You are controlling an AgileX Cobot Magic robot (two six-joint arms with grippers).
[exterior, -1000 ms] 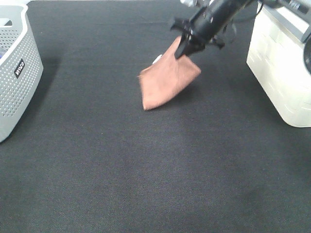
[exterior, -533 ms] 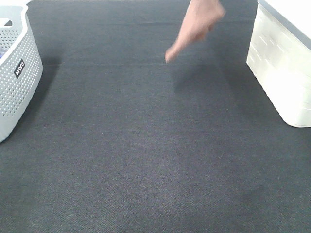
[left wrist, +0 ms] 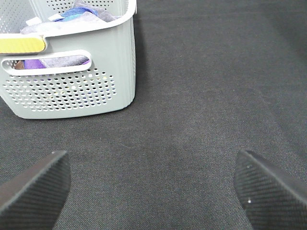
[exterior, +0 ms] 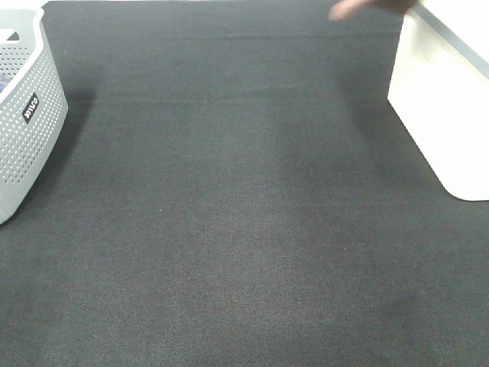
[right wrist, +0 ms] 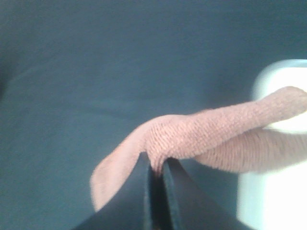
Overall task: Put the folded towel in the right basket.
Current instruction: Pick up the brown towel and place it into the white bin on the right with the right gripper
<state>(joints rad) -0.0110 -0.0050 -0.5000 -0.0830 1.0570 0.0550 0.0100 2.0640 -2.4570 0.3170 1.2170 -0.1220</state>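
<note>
The folded towel (right wrist: 201,139) is a pinkish-brown cloth. My right gripper (right wrist: 157,168) is shut on it and holds it in the air, with the cloth swinging toward the white right basket (right wrist: 283,86). In the high view only a blurred tip of the towel (exterior: 348,9) shows at the top edge, just left of the right basket (exterior: 447,107); the right gripper itself is out of that frame. My left gripper (left wrist: 153,189) is open and empty, well above the dark mat, apart from the towel.
A grey perforated basket (exterior: 23,115) stands at the left edge of the mat. In the left wrist view it (left wrist: 72,86) holds several cloths. The black mat (exterior: 229,214) covers the table between the two baskets.
My right gripper has lifted the towel off the mat, up and to the right, out of the top of the high view toward the right basket. The left gripper is not seen earlier.
</note>
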